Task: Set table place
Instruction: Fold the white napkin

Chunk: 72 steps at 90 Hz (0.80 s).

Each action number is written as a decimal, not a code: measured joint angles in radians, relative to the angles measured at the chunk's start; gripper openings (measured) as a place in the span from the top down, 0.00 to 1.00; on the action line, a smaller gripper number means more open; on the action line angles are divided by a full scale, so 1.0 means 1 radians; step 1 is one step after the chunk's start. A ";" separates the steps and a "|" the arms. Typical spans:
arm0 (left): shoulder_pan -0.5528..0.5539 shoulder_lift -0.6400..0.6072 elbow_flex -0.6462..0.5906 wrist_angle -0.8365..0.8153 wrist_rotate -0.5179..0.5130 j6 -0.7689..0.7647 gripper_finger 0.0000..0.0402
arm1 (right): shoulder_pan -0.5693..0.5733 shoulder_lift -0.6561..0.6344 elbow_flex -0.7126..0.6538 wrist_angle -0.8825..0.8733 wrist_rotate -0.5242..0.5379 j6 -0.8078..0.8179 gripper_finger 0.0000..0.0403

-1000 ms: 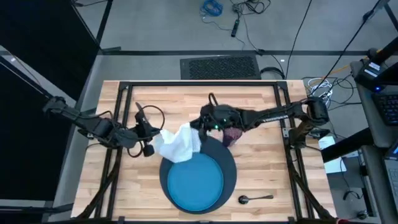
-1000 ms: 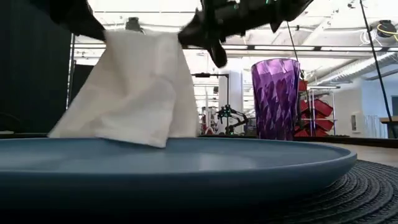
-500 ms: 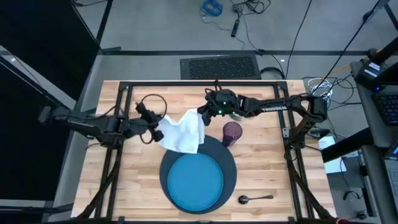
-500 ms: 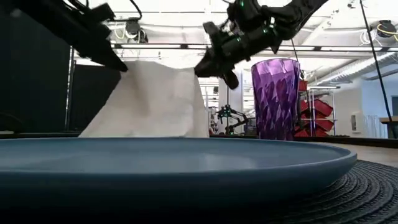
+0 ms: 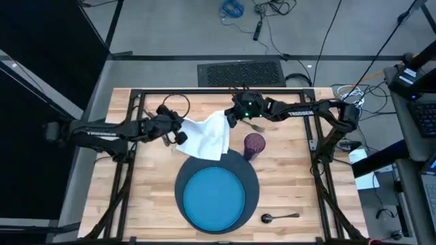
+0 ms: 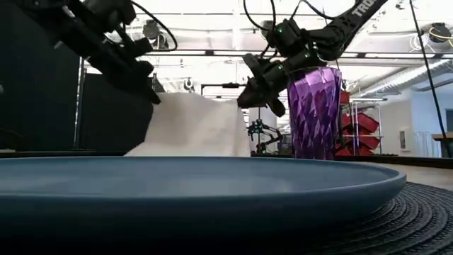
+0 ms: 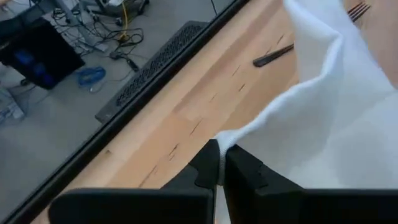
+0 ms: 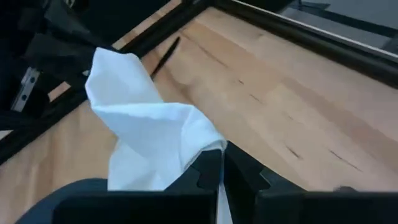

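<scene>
Now both arms hold the napkin (image 5: 206, 135) by opposite corners.
I see left gripper (image 5: 178, 131) and right gripper (image 5: 230, 118) with jaws clamped on it, cloth draped above the surface (image 5: 286, 184), behind the plate (image 5: 215, 198).

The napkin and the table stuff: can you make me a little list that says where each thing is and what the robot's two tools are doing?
napkin: white cloth, held up between both tools, lower edge over the charger's far rim
left tool: shut on the napkin's left corner
right tool: shut on the napkin's right corner
blue plate: sits on the dark charger
purple cup: upright, at the charger's far right edge
spoon: lies on the table, right of the charger
fork: partly hidden behind the napkin
</scene>
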State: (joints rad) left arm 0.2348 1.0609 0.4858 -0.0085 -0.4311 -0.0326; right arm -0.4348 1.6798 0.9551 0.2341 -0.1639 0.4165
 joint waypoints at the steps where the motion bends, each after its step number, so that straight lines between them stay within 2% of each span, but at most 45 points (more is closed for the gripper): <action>1: 0.005 0.005 0.000 0.007 0.004 0.002 1.00 | -0.002 0.000 -0.001 0.001 0.000 0.000 1.00; 16: 0.056 0.067 0.000 0.074 0.058 0.015 1.00 | -0.010 0.000 -0.005 -0.004 -0.074 -0.015 1.00; 31: 0.077 0.099 0.000 0.084 0.064 0.020 1.00 | 0.012 0.000 -0.005 -0.006 -0.114 -0.029 1.00; 53: 0.079 0.075 0.000 0.065 0.067 0.040 1.00 | 0.052 0.000 -0.005 -0.030 -0.187 -0.083 1.00; 72: 0.077 0.032 0.000 -0.021 0.092 0.040 1.00 | 0.071 0.000 -0.005 -0.105 -0.210 -0.113 1.00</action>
State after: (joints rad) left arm 0.3122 1.0931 0.4862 -0.0296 -0.3393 0.0071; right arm -0.3641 1.6798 0.9504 0.1291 -0.3737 0.3038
